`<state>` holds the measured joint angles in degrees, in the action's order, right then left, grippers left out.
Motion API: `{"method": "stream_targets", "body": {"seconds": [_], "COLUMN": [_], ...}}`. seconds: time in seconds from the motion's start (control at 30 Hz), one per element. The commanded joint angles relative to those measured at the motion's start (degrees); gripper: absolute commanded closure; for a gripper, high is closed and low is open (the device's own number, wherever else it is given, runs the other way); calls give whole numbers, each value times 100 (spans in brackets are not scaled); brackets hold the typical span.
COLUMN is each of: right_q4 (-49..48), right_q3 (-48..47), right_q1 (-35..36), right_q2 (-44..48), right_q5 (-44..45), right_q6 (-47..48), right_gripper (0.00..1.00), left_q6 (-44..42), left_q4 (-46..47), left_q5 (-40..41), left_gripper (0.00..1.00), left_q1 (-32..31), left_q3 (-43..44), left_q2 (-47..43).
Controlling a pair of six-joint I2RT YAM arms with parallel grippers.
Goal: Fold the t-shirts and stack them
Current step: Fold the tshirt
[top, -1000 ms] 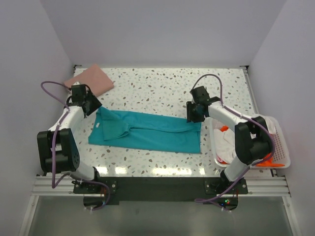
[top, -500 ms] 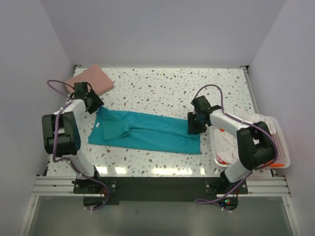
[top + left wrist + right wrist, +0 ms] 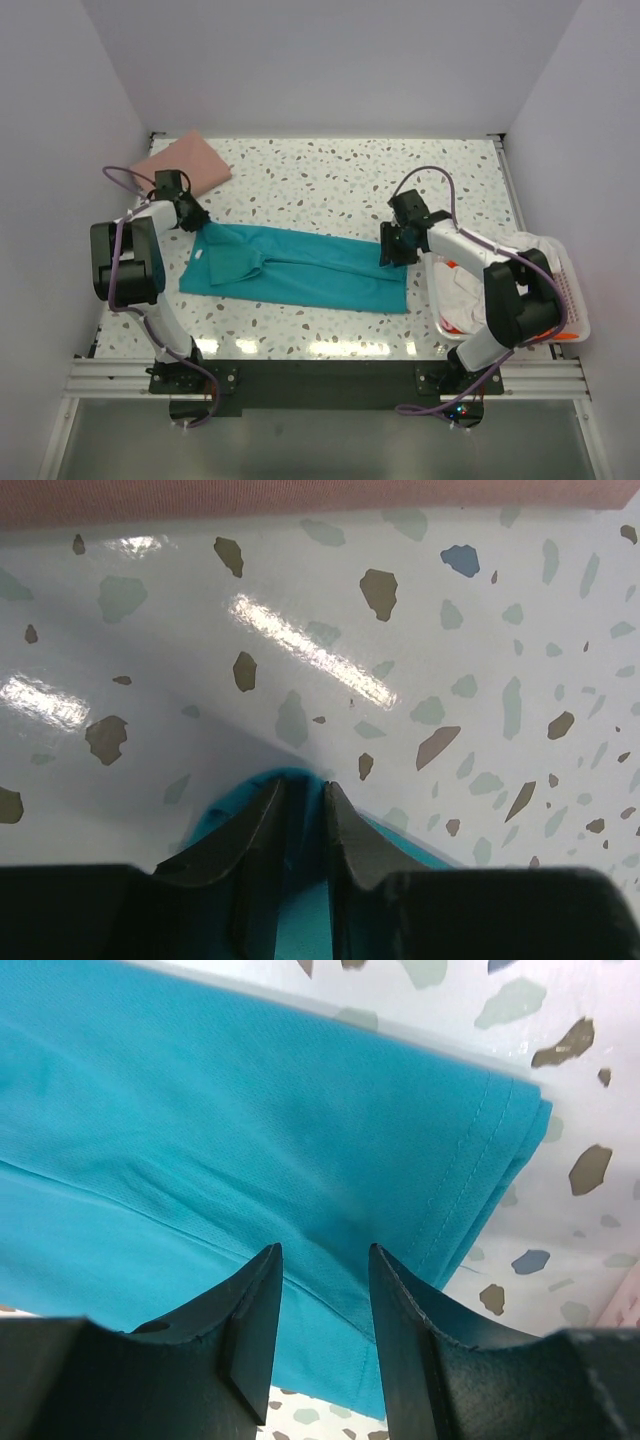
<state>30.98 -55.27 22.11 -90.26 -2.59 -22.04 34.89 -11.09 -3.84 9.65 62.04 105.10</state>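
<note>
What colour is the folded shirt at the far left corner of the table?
Dusty pink; the folded shirt shows best in the top external view.

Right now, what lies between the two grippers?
The teal shirt, stretched out flat from the left gripper across to the right gripper; the top view shows it.

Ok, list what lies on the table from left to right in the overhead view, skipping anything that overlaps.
dusty pink t-shirt → teal t-shirt → white basket
</note>
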Motion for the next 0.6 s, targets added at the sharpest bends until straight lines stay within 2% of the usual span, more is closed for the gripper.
{"method": "stream_targets", "body": {"seconds": [0.0, 0.03, 0.13, 0.23, 0.47, 0.57], "right_q4": [-101, -127, -180, -172, -22, 22], "right_q3": [-309, -301, -213, -108, -63, -90], "right_q1": [22, 22, 22, 22, 13, 22], "right_q2": [-61, -149, -264, -404, -738, -844], "right_q5": [83, 83, 118, 188, 241, 338], "right_q6": [7, -2, -28, -63, -142, -160], "right_gripper": [56, 56, 56, 56, 57, 57], "left_q6": [-62, -62, -62, -71, -176, -263], "left_q4": [353, 353, 353, 397, 643, 661], "left_q5": [-65, -56, -38, 23, -56, -91], "left_gripper": [75, 83, 95, 100, 100, 94], "left_q1": [54, 63, 107, 230, 467, 511], "left_q3": [107, 98, 36, -78, -456, -517], "left_q2": [11, 11, -7, -86, -244, -209]}}
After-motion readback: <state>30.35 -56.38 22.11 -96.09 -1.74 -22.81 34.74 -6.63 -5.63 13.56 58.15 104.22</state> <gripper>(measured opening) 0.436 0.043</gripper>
